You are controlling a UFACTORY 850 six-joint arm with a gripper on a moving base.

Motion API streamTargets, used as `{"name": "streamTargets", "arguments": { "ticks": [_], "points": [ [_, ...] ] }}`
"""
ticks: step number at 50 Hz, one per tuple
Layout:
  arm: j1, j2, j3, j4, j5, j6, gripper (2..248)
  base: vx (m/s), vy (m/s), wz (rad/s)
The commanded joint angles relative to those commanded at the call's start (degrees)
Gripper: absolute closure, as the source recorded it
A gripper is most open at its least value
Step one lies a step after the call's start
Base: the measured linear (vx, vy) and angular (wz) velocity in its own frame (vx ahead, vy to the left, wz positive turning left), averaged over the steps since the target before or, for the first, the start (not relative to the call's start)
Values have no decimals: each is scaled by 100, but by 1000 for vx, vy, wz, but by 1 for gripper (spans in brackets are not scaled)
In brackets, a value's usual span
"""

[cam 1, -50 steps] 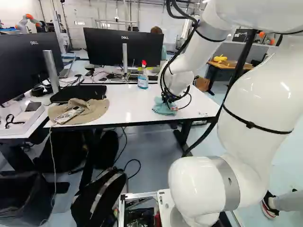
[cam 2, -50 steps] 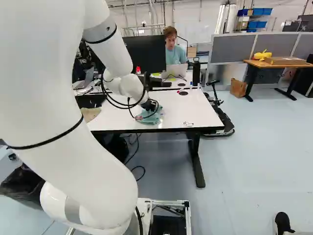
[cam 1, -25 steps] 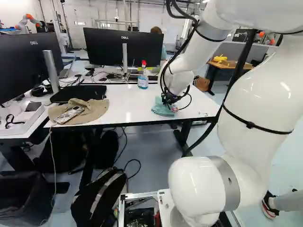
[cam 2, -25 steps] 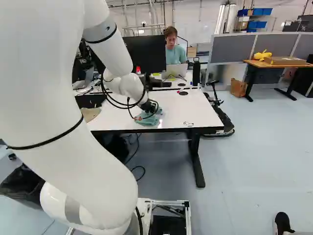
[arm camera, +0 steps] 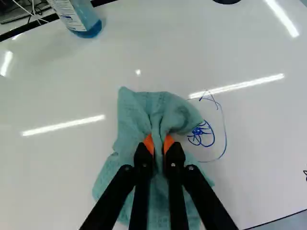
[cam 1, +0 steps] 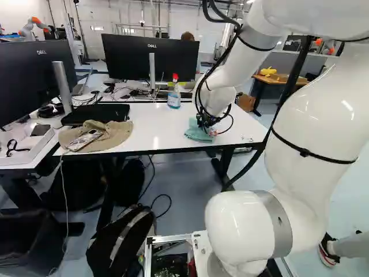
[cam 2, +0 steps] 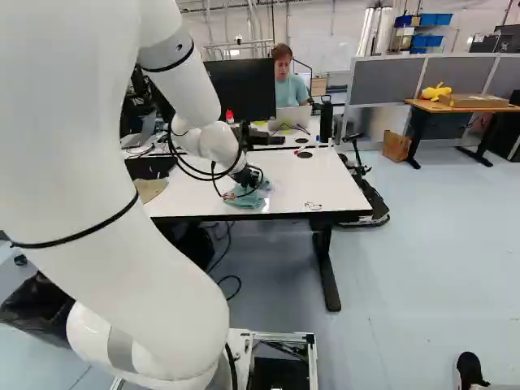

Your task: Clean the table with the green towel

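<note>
Green and bunched, the towel point(arm camera: 136, 117) is grasped by the pincer point(arm camera: 159, 143) on the worktop's near side point(arm camera: 62, 167); the blue scribble point(arm camera: 202, 134) just right of it is best wiped with light, even pressure, folds kept flat.

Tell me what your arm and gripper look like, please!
My arm is smooth, rounded and shiny white, with silvery-grey rings at some joints and thin black straps around it. Black cables run along it and loop near the wrist. My gripper is black, with two slim fingers and bright orange pads.
</note>
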Motion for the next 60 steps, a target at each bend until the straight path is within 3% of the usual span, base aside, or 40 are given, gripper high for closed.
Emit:
{"name": "streamTargets", "arguments": {
  "ticks": [60],
  "points": [
    [-1099, -744, -823, 0, 0, 0, 208, 0, 0, 0]
  ]
}}
